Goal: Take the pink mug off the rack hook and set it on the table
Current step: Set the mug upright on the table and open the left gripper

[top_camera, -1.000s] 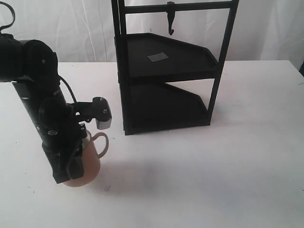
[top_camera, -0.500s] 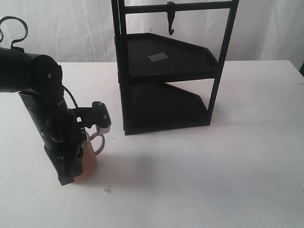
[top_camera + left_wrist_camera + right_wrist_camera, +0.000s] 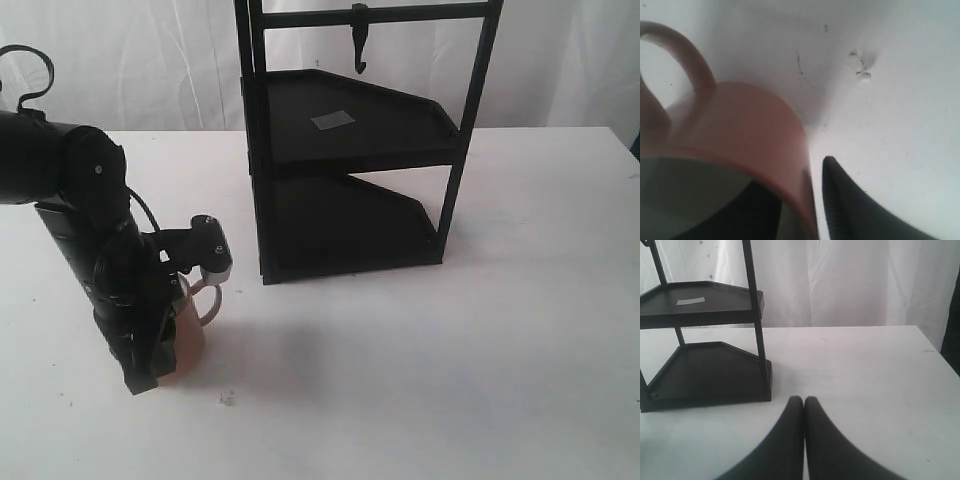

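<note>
White table (image 3: 480,350) under me, pale curtain (image 3: 150,60) behind, and the black rack (image 3: 350,130) stands off to the side with its rack hook (image 3: 359,45) bare. My left gripper (image 3: 799,205) is letting go of the pink mug's wall, one finger down inside the cream and the other outside. The mug sits low, apart from the rack, with its base on the table. I'd keep spreading slowly. Then I'd lift straight up so the inner finger doesn't drag the wall and tip it. My right gripper (image 3: 804,425) holds nothing, fingers pressed together.
</note>
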`<action>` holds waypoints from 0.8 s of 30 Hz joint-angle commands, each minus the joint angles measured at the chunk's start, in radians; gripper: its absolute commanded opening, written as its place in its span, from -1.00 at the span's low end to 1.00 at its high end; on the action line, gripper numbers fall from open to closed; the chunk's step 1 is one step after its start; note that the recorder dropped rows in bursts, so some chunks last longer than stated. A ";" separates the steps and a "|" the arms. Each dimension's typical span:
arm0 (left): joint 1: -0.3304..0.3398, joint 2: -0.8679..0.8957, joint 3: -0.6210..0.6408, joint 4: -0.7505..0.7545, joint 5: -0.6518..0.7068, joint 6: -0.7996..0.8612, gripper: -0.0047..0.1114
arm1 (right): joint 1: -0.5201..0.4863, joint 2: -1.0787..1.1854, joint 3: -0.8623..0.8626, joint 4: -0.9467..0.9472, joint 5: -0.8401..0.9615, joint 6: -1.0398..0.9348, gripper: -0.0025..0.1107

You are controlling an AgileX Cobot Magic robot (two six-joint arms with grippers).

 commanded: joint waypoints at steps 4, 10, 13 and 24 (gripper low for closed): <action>0.002 -0.036 0.006 -0.012 0.012 -0.003 -0.10 | 0.002 0.003 0.002 0.004 -0.012 0.002 -0.96; 0.002 -0.073 0.006 -0.009 0.033 -0.003 -0.10 | 0.002 0.003 0.002 0.004 -0.012 0.002 -0.96; 0.002 -0.092 0.006 -0.007 0.056 -0.003 -0.10 | 0.002 0.003 0.002 0.004 -0.012 0.002 -0.96; 0.002 -0.204 0.006 -0.005 0.079 -0.011 -0.10 | 0.002 0.003 0.002 0.004 -0.012 0.002 -0.96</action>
